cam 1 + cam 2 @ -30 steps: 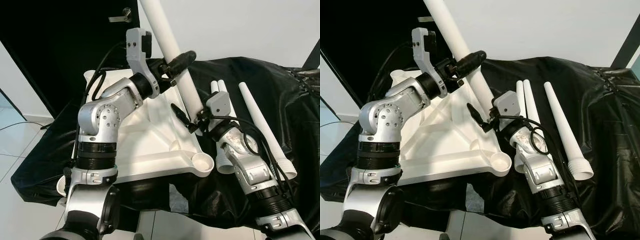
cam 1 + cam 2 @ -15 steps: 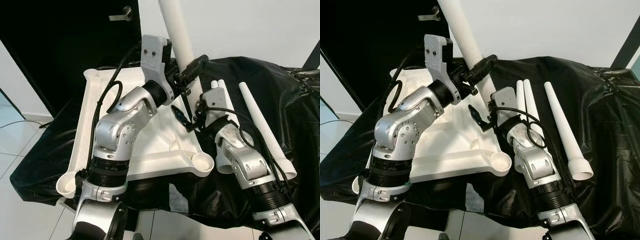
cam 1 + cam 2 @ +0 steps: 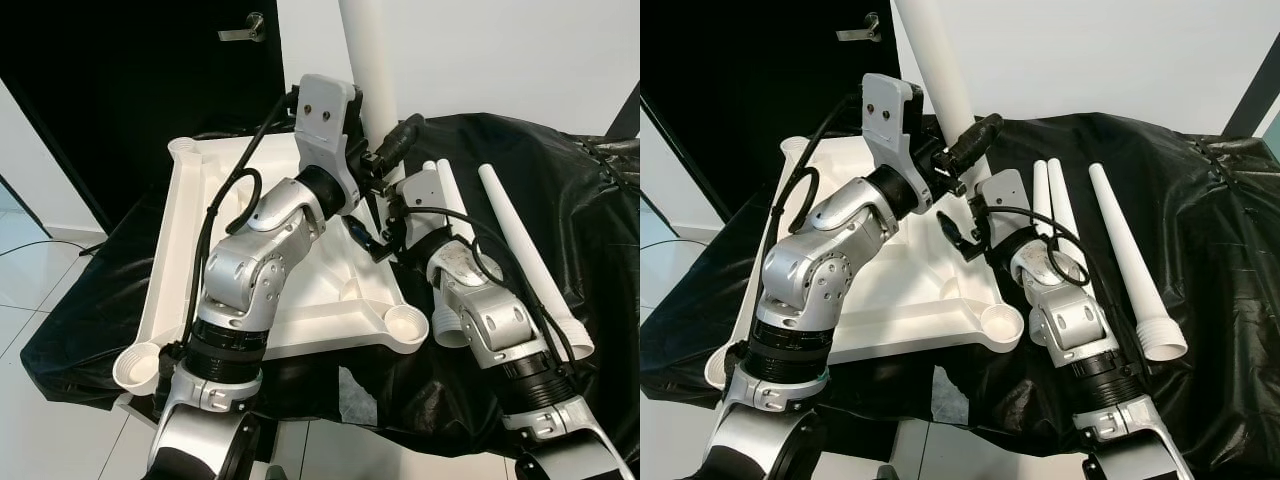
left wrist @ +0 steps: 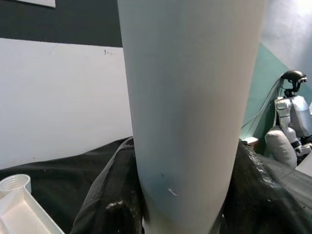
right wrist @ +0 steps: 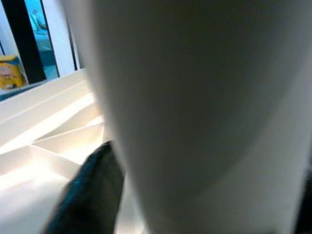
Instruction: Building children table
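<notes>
While both tools grip it, white leg (image 3: 366, 60) near-vertical (leaning slightly left), over tabletop (image 3: 300, 300)

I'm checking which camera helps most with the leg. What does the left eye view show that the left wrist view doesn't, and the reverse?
The left eye view takes in the whole scene: the upturned white tabletop, three spare legs lying on the black cloth, and both arms, with the left gripper clamped on the upright leg and the right gripper lower beside it. The left wrist view adds another robot in the background. Both show that upright leg, the cloth and a tabletop corner socket.
</notes>
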{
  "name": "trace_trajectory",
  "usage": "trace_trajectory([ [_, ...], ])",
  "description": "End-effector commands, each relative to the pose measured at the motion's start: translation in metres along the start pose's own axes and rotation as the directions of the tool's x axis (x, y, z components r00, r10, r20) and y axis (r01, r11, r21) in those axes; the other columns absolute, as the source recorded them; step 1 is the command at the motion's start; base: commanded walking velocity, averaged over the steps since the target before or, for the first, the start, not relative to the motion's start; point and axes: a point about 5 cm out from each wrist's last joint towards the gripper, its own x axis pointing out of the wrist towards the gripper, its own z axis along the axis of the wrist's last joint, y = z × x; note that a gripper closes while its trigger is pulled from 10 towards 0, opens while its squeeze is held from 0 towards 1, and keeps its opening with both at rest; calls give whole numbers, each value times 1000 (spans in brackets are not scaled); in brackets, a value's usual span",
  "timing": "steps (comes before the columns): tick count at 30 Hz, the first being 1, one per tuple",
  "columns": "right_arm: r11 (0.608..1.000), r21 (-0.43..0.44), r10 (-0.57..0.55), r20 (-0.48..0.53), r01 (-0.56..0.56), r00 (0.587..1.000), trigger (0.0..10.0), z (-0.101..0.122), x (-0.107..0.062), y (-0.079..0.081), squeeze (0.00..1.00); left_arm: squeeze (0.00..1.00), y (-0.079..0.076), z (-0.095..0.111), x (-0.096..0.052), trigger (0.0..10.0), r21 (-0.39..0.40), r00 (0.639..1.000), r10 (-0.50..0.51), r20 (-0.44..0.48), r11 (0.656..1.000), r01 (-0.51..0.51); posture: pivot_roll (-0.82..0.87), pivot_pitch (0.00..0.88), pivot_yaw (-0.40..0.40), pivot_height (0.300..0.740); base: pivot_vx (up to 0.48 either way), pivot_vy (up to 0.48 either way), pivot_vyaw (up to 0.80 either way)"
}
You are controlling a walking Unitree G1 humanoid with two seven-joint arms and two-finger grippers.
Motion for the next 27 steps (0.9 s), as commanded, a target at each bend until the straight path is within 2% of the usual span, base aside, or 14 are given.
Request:
trace_trajectory([
  [1,999,-4,47,-8,-47,999,0,2,4,8,0,0,-15,7,4,10000,10,996,-67,55,998,67,29,0,5,740,0,0,0],
  [10,1000,11,22,-25,-22,999,0,1,3,5,0,0,-16,5,3,10000,30,996,-70,55,997,69,29,0,7,740,0,0,0],
  [13,1000,17,7,-34,-7,999,157,0,3,4,0,0,-16,4,3,10000,12,995,-75,58,997,75,29,0,7,740,0,0,0],
  [14,1000,26,-6,-37,7,999,6235,0,3,3,0,1000,-15,3,2,10000,-13,995,-78,61,997,79,34,0,8,740,0,0,0],
  [15,999,33,-20,-41,21,999,10000,-1,3,2,0,1000,-14,2,2,10000,-23,995,-79,60,997,80,34,0,8,740,0,0,0],
  [17,998,46,-36,-47,38,998,10000,-2,4,1,0,1000,-10,0,2,10000,0,997,-62,42,998,62,39,0,10,740,0,0,0],
  [18,997,57,-53,-53,57,997,10000,-3,4,1,0,651,-8,-1,1,10000,9,998,-58,34,998,58,45,0,12,740,0,0,0],
  [20,997,57,-53,-53,57,997,10000,-3,4,1,0,651,-8,-1,1,10000,9,998,-58,34,998,58,45,0,12,740,0,0,0],
  [21,995,67,-73,-60,77,996,10000,-4,5,0,0,0,-7,-2,0,10000,17,998,-61,31,998,60,46,0,12,740,0,0,0],
  [25,988,88,-122,-67,127,990,10000,-6,5,-5,0,0,-6,1,-4,10000,11,996,-77,47,997,77,60,0,7,740,0,0,0],
  [27,973,113,-194,-74,201,978,10000,-8,3,-14,0,0,-4,6,-10,10000,0,994,-79,76,997,79,73,0,-6,740,0,0,0],
])
